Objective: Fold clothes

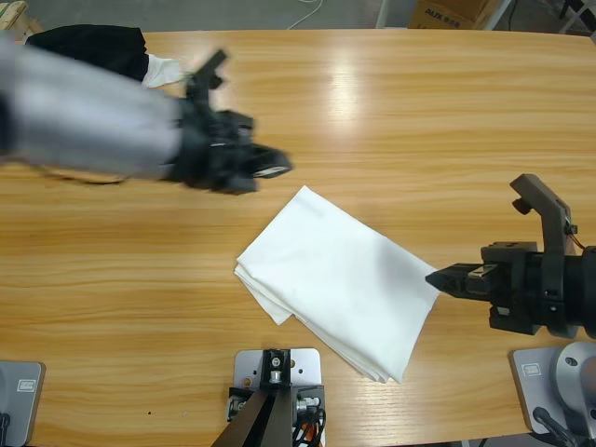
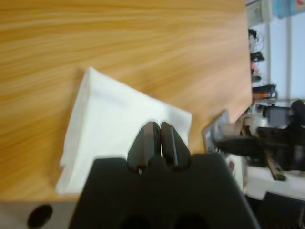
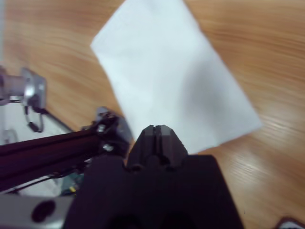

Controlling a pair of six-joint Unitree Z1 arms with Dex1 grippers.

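The clothes lie folded into a white rectangle slanting across the table's near middle; no print or label shows. They also show in the left wrist view and the right wrist view. My left gripper hovers above and to the left of the fold's upper corner, jaws shut on nothing. Pointing at the fold's right edge, my right gripper is just beside it with jaws shut and empty.
A black garment and a small white garment lie at the table's far left corner. A cardboard box stands beyond the far edge. Bare wood surrounds the fold.
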